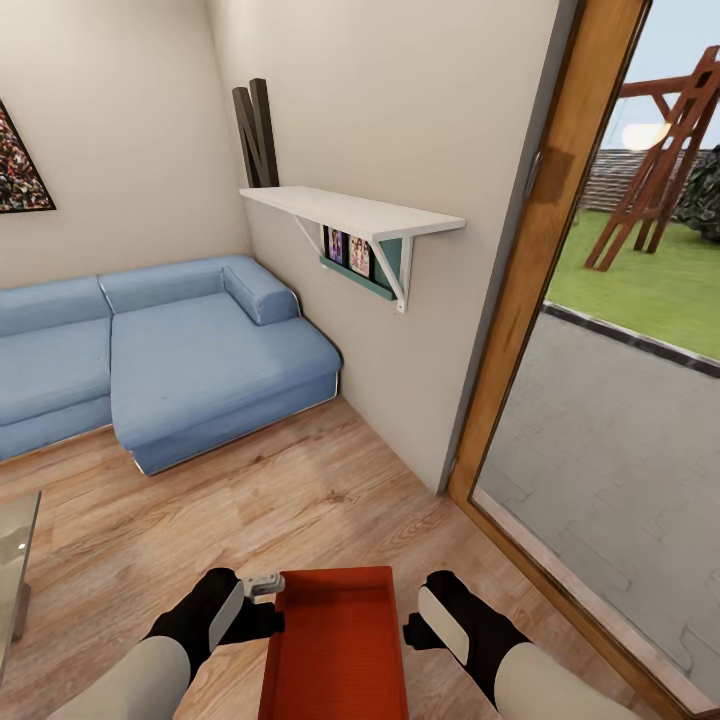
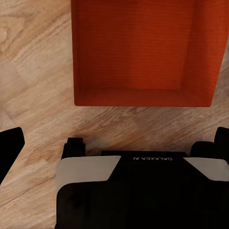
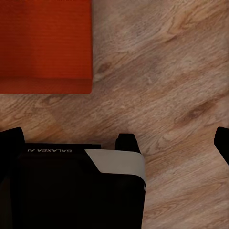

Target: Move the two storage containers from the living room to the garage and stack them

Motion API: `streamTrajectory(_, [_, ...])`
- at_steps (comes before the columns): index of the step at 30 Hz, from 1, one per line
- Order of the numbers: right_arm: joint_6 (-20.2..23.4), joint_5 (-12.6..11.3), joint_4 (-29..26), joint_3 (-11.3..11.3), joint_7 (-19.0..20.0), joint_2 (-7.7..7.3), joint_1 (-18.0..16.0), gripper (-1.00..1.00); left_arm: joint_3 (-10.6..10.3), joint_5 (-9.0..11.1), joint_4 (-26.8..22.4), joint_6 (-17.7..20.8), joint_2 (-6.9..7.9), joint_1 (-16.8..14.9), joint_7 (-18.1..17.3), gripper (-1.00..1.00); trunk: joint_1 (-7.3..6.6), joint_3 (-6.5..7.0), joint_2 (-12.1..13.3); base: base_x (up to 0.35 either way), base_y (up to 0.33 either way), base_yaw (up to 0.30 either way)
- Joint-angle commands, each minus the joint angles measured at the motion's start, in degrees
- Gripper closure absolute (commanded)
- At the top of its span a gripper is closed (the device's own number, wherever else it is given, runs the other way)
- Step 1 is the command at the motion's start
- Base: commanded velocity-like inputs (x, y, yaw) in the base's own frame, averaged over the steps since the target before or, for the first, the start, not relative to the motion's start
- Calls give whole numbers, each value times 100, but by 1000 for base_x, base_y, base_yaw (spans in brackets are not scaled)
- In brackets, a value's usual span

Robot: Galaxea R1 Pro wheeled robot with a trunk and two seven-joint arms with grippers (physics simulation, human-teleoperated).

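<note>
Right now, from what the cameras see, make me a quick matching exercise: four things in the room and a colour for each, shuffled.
Things:
1. storage container
2. sofa
3. wall shelf
4. letter N

Colours:
A. white
B. black
C. orange-red
D. blue

Pairs: 1-C, 2-D, 3-A, 4-B

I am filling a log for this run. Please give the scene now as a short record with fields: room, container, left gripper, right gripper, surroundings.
room: living room, wood plank floor
container: one orange-red storage container, between the arms, empty
left gripper: beside the container, grasp unclear
right gripper: beside the container, grasp unclear
surroundings: blue sofa, white wall shelf, glass door
</note>
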Motion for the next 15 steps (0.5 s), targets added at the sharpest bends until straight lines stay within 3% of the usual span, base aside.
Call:
streamTrajectory(1, [11, -61, -7, 35, -51, -4, -8, -100, 31, 20, -8, 31, -4, -2, 8, -100, 1, -6, -5, 0, 0, 0])
streamTrajectory(4, [11, -61, -7, 35, -49, -4, -6, -100, 32, 20, -7, 31, -4, -2, 16, -100, 23, -29, -45, 0, 0, 0])
streamTrajectory(15, [11, -61, -8, 30, -49, -4, -9, -100, 30, 20, -6, 31, -4, -2, 20, -100, 264, -315, -486, 0, 0, 0])
